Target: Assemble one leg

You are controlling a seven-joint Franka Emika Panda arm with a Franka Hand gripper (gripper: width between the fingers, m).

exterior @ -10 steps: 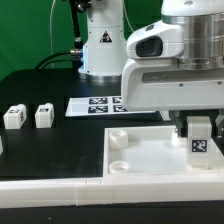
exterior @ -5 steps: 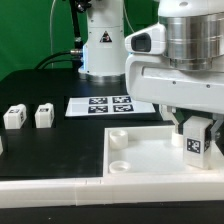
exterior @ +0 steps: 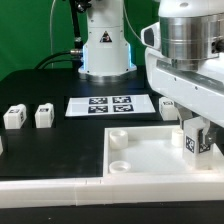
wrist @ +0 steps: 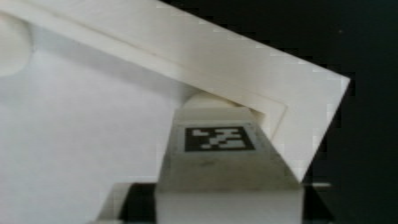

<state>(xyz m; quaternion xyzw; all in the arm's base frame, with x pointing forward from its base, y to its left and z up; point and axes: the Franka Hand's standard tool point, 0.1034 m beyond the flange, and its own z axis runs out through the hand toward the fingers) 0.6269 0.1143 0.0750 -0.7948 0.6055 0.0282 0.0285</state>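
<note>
My gripper (exterior: pixel 196 128) is shut on a white leg (exterior: pixel 195 139) with a black-and-white tag on its face. It holds the leg upright over the near corner of the large white square panel (exterior: pixel 150 150), at the exterior view's right. In the wrist view the leg (wrist: pixel 222 150) sits between my dark fingers (wrist: pixel 139 198), its end close to the panel's corner (wrist: pixel 294 95). I cannot tell whether the leg touches the panel. Two more legs (exterior: pixel 13 117) (exterior: pixel 44 116) lie on the black table at the exterior view's left.
The marker board (exterior: pixel 108 104) lies flat behind the panel. Round sockets (exterior: pixel 119 139) (exterior: pixel 168 103) show in the panel's corners. A white rail (exterior: pixel 60 185) runs along the table's front edge. The arm's base (exterior: pixel 103 45) stands at the back.
My gripper has turned in place with the leg. The other legs have not moved.
</note>
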